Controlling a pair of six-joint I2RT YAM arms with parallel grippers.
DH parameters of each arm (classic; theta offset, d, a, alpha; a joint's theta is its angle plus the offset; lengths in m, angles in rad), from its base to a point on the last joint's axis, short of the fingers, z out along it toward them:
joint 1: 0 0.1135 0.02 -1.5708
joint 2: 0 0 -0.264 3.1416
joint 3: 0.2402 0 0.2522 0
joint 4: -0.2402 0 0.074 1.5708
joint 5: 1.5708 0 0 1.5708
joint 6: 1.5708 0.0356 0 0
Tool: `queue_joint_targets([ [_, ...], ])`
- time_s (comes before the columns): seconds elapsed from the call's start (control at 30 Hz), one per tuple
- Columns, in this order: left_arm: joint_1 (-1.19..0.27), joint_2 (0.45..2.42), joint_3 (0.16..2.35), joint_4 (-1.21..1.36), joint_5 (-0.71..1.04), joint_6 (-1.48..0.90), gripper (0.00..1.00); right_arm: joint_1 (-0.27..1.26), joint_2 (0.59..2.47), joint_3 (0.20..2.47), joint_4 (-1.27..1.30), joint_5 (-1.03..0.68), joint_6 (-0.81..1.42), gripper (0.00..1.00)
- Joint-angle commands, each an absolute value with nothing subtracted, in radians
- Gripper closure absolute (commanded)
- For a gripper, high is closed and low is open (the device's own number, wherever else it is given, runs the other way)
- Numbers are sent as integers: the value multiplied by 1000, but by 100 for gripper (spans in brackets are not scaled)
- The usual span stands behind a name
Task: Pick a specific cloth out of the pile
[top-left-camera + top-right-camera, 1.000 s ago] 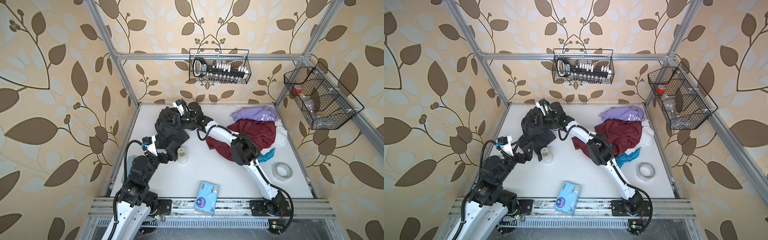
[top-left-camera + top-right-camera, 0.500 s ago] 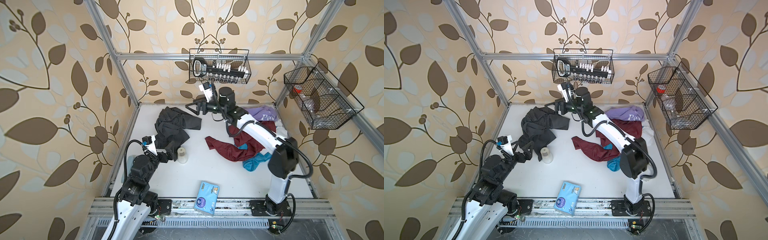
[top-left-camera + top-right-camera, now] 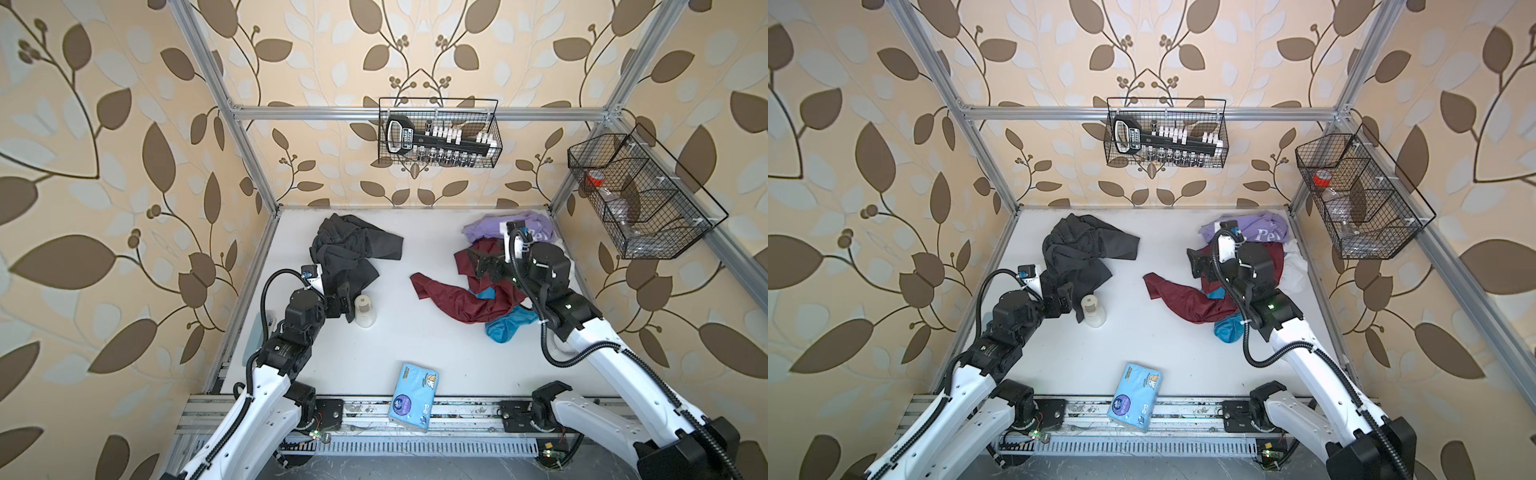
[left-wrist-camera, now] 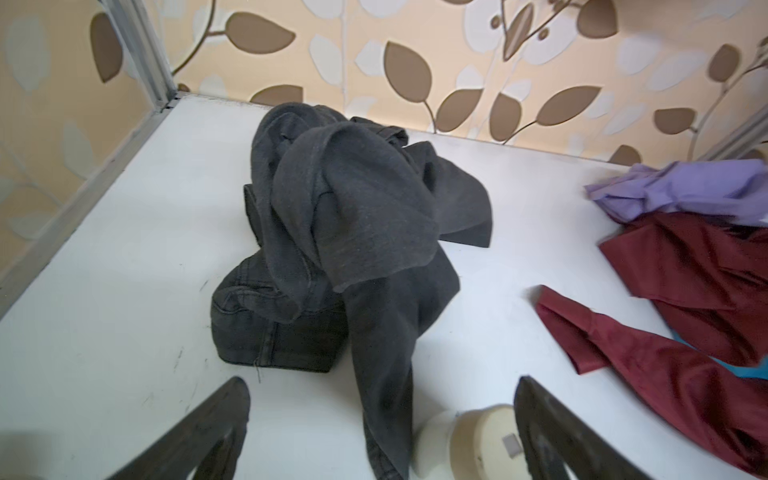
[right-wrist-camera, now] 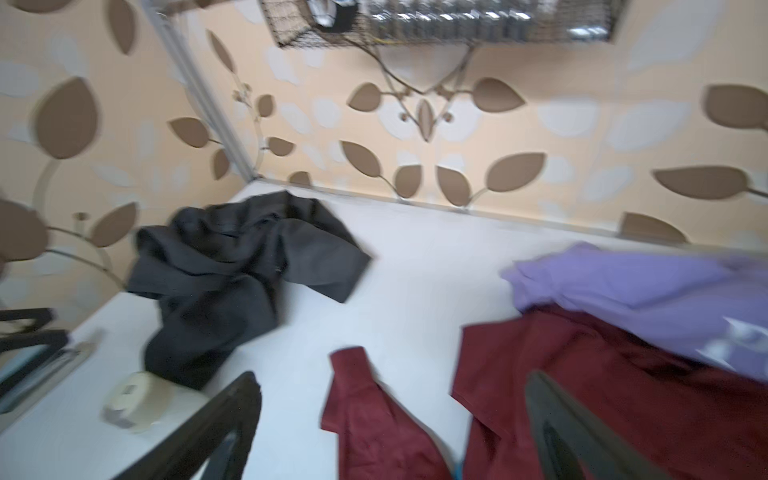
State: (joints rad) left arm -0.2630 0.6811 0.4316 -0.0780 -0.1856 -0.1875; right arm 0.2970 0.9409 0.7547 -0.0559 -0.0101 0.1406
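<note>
The charcoal cloth point(image 3: 349, 253) lies crumpled on the white bench point(image 3: 415, 349) near the far left corner, well apart from the pile point(image 3: 494, 282) of lilac, maroon, teal and white garments on the right side. By that lie the sorting looks essentially done: the dark garment sits alone where nothing else overlaps it, so it can be told from the rest at a glance.

The right end effector point(image 5: 390, 432) has its fingers spread wide with nothing between them, and it hangs above the maroon garment point(image 5: 602, 395) at the pile's edge, just beside the lilac shirt point(image 3: 1258, 230). Its wrist view is blurred, which suggests the arm is in motion.

The left end effector point(image 4: 382, 432) is also parted and empty, low over the bench at the near end of the cloth; one trailing strip of dark fabric runs down between its fingers without being pinched. A small cream jar point(image 3: 365, 309) stands upright just beside that strip, touching or nearly touching it; any further tug on the cloth could tip it.

A blue tissue pack point(image 3: 414, 395) rests at the near edge of the bench, clear of both arms.
</note>
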Motion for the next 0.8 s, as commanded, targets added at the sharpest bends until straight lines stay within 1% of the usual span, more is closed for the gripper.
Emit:
queue_joint_targets([
  [0.0,-270,747,379,122,-350,-103,1,223,896,619,62,136,82,0],
  [0.07,-270,804,335,242,-380,-56,1,165,898,536,149,159,54,1],
  [0.13,-269,869,280,396,-355,-13,1,103,910,449,267,123,25,1],
  [0.2,-268,942,226,550,-367,16,1,49,931,378,392,73,28,1],
  [0.3,-266,1035,228,610,-394,52,1,-3,994,298,570,16,46,1],
  [0.4,-257,1125,220,723,-375,68,1,-10,1078,265,693,-16,33,1],
  [0.57,-227,1259,229,850,-409,56,1,-13,1216,229,890,-49,9,4],
  [0.63,-210,1315,213,935,-385,64,1,-16,1267,223,954,-102,2,5],
  [0.67,-203,1346,207,975,-367,65,1,-16,1285,224,970,-127,-7,5],
  [0.7,-193,1386,203,1018,-352,65,1,-16,1307,228,981,-142,-17,1],
  [0.77,-175,1481,202,1090,-356,46,1,-15,1345,228,1012,-142,-23,0],
])
